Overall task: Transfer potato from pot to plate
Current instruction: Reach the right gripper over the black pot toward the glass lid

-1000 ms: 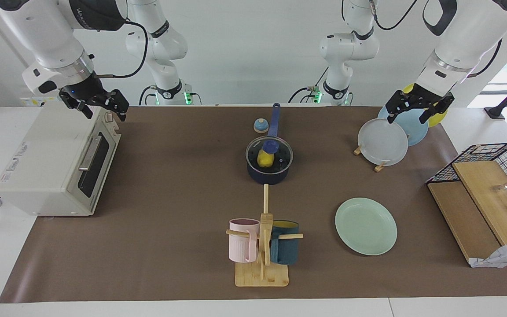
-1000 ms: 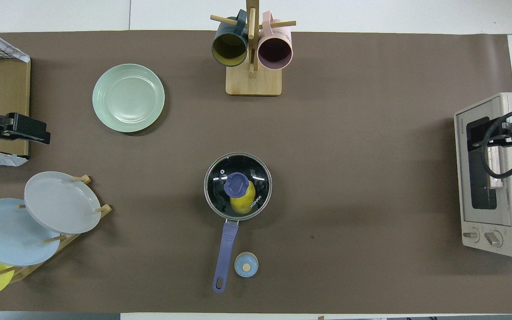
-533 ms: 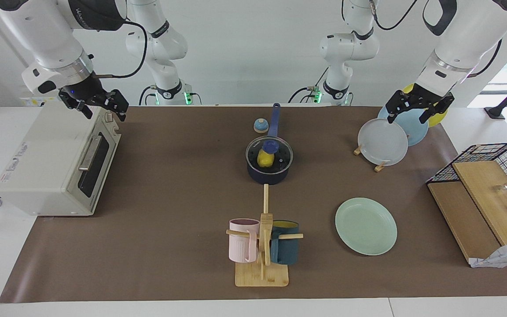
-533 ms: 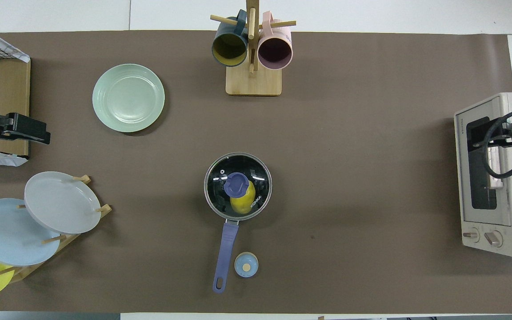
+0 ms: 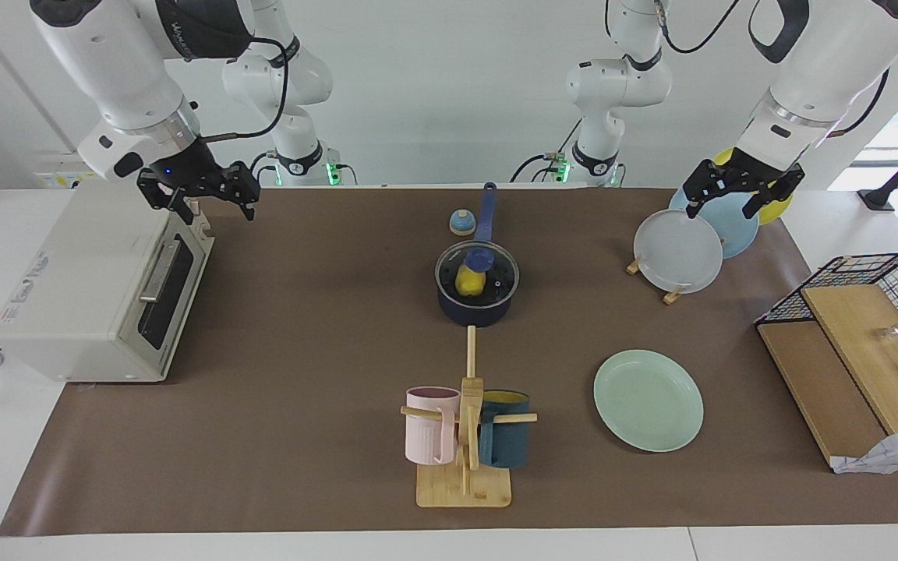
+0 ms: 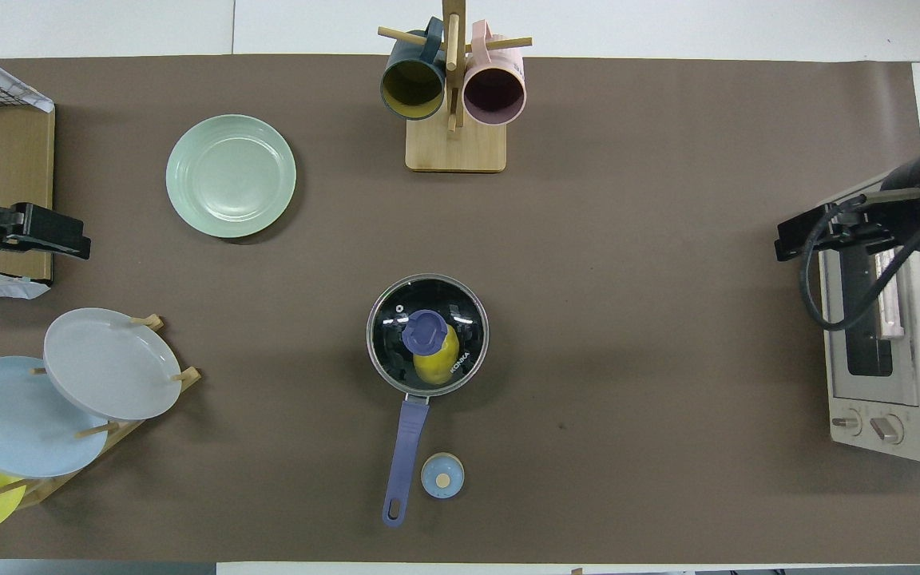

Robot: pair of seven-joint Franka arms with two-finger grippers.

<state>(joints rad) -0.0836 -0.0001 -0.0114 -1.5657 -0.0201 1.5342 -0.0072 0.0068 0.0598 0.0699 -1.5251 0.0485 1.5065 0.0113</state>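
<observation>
Right tool (image 5: 212,199): fingers apart, empty, over the white toaster oven's (image 5: 98,288) edge.
Left tool (image 5: 737,193): spread, empty, waiting near the plate rack.
Potato: small glossy yellow potato (image 5: 468,280) inside the navy saucepan (image 5: 476,300), under its glass lid (image 6: 427,333).
Progress: nothing done; lid removal, pickup, placing on the mint-green round plate (image 5: 648,400) remain.

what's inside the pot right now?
The potato lies in the pot, seen through the glass lid that covers it. The lid's blue knob hides part of the potato; anything beneath it cannot be seen.

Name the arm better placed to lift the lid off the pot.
Probably right: the right gripper is up over the toaster oven's edge, open, on the lid's side. The left gripper waits near the plate rack.
</observation>
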